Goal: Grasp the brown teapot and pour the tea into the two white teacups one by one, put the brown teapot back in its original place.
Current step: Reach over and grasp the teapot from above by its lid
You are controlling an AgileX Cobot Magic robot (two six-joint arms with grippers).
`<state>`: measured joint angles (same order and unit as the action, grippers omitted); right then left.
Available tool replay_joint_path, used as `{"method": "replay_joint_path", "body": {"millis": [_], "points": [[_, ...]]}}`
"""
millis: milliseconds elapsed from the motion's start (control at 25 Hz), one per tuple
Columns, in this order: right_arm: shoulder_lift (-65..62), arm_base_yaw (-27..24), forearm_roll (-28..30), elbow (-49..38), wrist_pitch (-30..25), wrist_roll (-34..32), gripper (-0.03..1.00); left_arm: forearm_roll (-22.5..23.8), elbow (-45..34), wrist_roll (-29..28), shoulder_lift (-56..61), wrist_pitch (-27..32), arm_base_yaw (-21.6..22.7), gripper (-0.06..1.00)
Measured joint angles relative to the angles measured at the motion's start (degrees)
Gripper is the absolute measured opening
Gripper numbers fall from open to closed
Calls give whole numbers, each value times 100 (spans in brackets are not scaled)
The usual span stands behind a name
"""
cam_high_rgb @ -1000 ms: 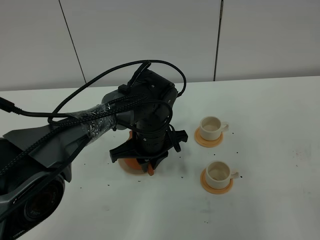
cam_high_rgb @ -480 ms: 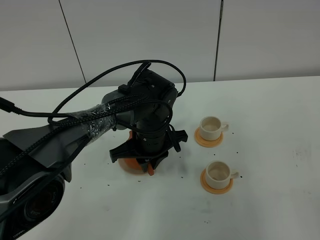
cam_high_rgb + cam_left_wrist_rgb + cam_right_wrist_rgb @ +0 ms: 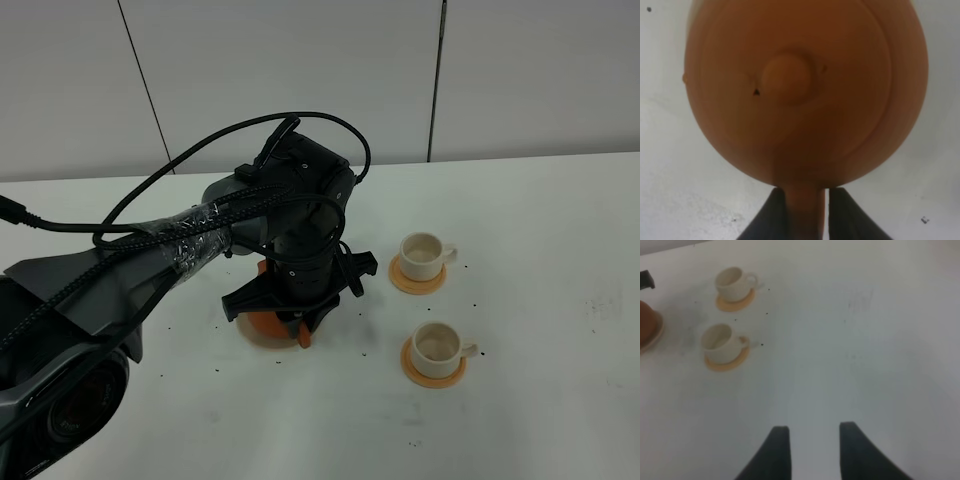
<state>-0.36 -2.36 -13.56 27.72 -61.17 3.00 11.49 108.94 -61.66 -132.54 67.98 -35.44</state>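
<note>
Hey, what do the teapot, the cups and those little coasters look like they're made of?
The teapot looks like unglazed clay: matte terracotta-orange, no shine. The cups seem glazed ceramic: smooth, cream-white. The coasters are flat, matte, tan-orange; material unclear.

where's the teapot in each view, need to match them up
exterior high: teapot left of centre, mostly hidden under the left arm.
left wrist: teapot fills the picture, handle between the fingers.
right wrist: teapot cut off at the picture's edge, left of the cups.
shared landmark: the two cups, exterior high and right wrist only.
</note>
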Motion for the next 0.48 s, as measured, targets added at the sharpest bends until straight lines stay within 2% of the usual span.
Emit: {"method": "replay_joint_path", "body": {"millis": [480], "points": [[0, 0, 0, 0, 0, 6, 24, -10, 0, -26, 0, 0, 0, 29]]}}
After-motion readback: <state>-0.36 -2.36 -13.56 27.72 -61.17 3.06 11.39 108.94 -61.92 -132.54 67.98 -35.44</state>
